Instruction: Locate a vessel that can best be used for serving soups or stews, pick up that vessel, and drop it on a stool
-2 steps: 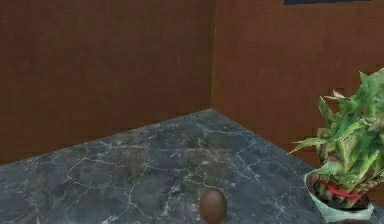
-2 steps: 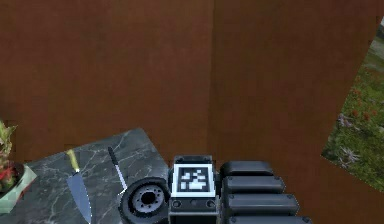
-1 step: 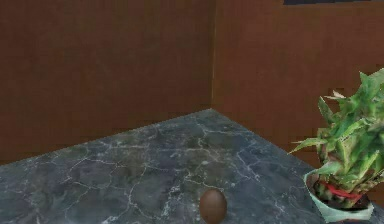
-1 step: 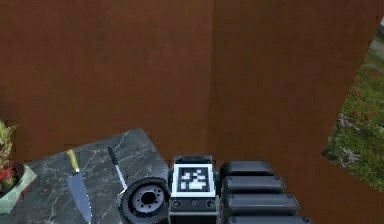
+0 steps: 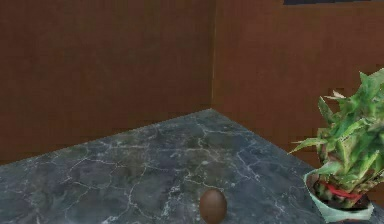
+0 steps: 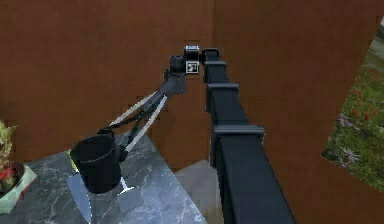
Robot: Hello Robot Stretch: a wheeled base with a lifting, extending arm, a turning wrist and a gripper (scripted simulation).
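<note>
Where my pincer (image 6: 118, 140) ends, a black round pot (image 6: 95, 162) shows against grey marble countertop (image 6: 160, 185); whether held, I cannot tell.

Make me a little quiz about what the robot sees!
1. True or false: the plant stands at the forward view's right.
2. What colour is the pot near the hand? A red, B black, C white.
3. Fill in: the brown egg-like thing lies on the grey ___.
Key: 1 true; 2 B; 3 counter.
</note>
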